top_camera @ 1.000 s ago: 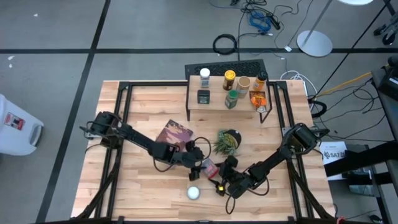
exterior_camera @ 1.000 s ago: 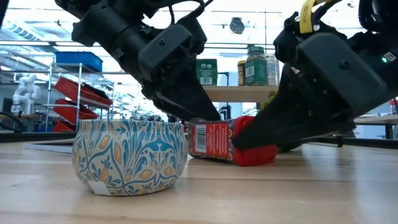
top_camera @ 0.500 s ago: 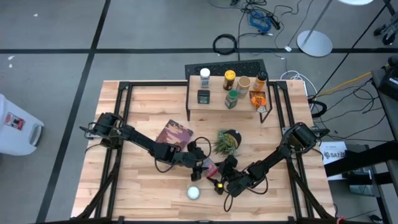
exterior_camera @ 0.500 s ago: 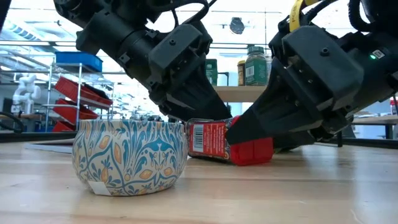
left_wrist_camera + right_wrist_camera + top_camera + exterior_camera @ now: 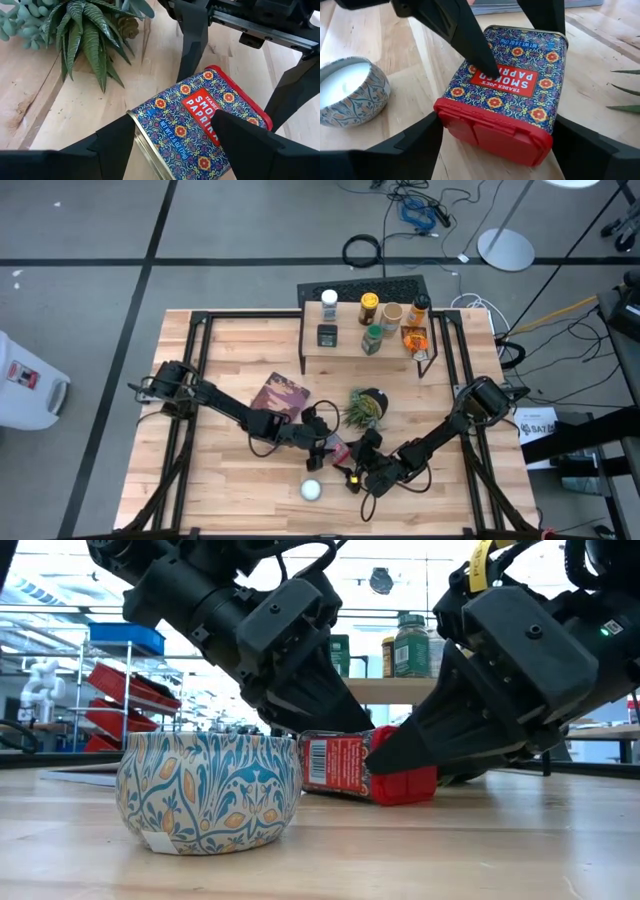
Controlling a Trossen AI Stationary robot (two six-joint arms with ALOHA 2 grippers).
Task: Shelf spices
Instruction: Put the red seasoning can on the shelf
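**A:** High view first: where's the paprika tin?

**B:** Lying flat on the counter, toward the near edge, between the two arms. The left hand comes at it from one end, the right hand from the other.

**A:** Does either one have it?

**B:** Both straddle it. In the left wrist view the tin sits between that hand's dark fingers, metal bottom end nearest the camera, label facing up. The fingers are spread wide, one over the label, the other by the metal bottom end; I can't tell whether they press the walls.

**A:** And the right?

**B:** Same story from the red-lid end. The right wrist view shows the tin with its lid toward the camera and the fingers spread to either side. One of the left hand's fingers lies over the label there.

**A:** Low view?

**B:** The tin rests on its side on the wood, with both hands angled down onto it from opposite ends. A patterned candle tin stands just beside it, nearer the camera.

**A:** What else is close?

**B:** A potted plant just behind the tin, a maroon book to its left.

**A:** And the shelf?

**B:** The shelf is at the counter's far edge, well apart from the tin, carrying several spice jars and an orange packet.
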